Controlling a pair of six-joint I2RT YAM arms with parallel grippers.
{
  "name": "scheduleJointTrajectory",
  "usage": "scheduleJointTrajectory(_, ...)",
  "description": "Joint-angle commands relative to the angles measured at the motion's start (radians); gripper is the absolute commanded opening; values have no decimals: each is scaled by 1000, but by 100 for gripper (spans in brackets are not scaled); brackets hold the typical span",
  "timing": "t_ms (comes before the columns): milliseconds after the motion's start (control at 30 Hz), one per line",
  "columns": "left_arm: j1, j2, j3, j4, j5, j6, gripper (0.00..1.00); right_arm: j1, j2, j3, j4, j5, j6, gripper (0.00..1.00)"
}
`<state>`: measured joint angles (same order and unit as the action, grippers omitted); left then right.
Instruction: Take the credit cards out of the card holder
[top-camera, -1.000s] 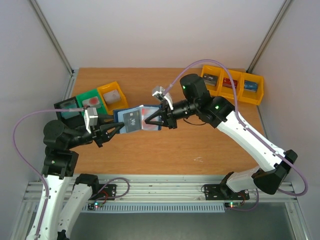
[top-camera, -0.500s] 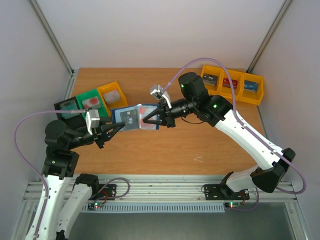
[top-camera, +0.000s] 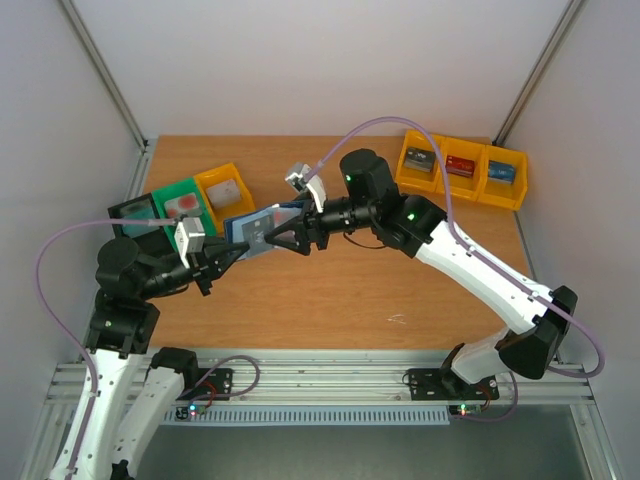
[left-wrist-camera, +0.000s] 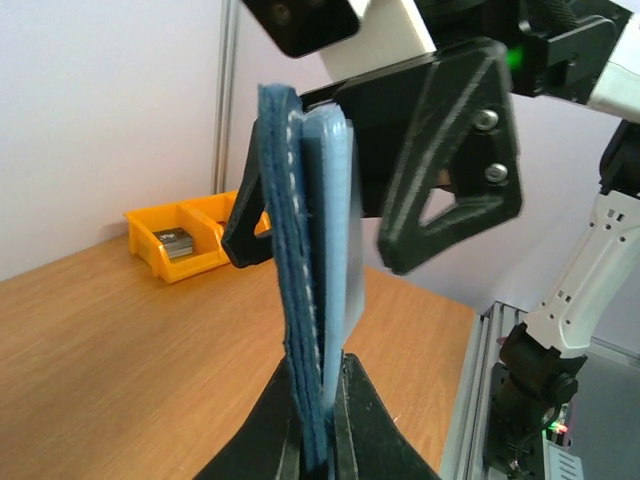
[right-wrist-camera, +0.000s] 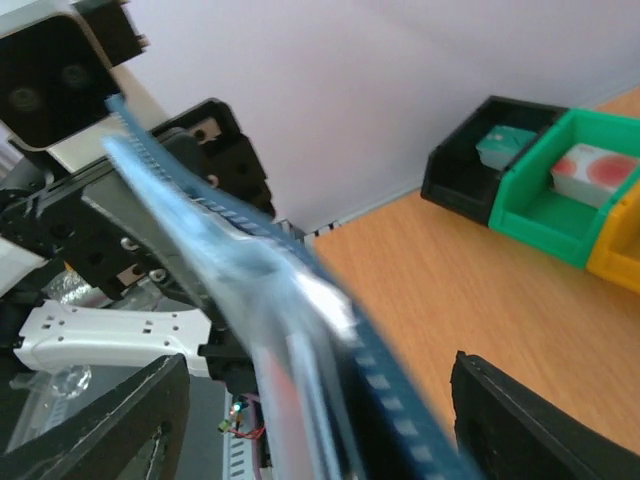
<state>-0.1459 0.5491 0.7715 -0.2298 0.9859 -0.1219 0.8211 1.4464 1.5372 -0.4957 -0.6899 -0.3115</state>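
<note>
Top external view shows us the left gripper closed tight on the lower left edge of the card holder, which it holds in the air above the table, toward the left side. From the left wrist view we see its two fingers pressed together on the bottom edge. The holder stands upright there, edge toward the camera, with a paler blue layer beside the navy cover.

The right gripper has its jaws wide apart, with one finger on each side of the holder's other end. Whether they touch it we cannot tell. In the right wrist view the holder is blurred between these fingers. One of the credit cards shows as a darker face in the holder.

The table is of brown wood, with white walls around it and metal posts in the far corners. At the far right stand three yellow bins with small items inside. At the left we see a black bin, a green bin and a single yellow bin. The print on the card is too small to read.
</note>
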Motion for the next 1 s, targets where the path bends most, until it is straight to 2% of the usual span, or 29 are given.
scheduleJointTrajectory(0,-4,-9,-2,35,-22,-6,0,25,-3,-38,155,-57,34,74)
scheduleJointTrajectory(67,-3,-11,1,35,-32,-13,0,33,-4,-37,130,-38,5,78)
scheduleJointTrajectory(133,-3,-10,2,43,-12,-13,0,35,-3,-29,113,35,5,77)
scheduleJointTrajectory(267,-3,-8,-9,78,60,-39,0,36,10,-10,130,96,40,61)
scheduleJointTrajectory(433,-3,-6,-3,99,78,-60,0,36,40,13,128,53,53,59)
scheduleJointTrajectory(467,-3,-7,-3,107,88,-68,0,36,44,15,126,41,51,56)
scheduleJointTrajectory(567,-3,-6,-3,128,105,-93,0,36,44,20,130,-18,39,34)
scheduleJointTrajectory(667,-3,-3,-2,152,103,-127,0,35,25,1,150,-65,13,23)
scheduleJointTrajectory(867,-3,4,4,200,111,-188,14,19,1,-20,162,-121,3,8)
scheduleJointTrajectory(967,-3,4,10,203,105,-197,24,2,-3,-25,154,-129,15,5)
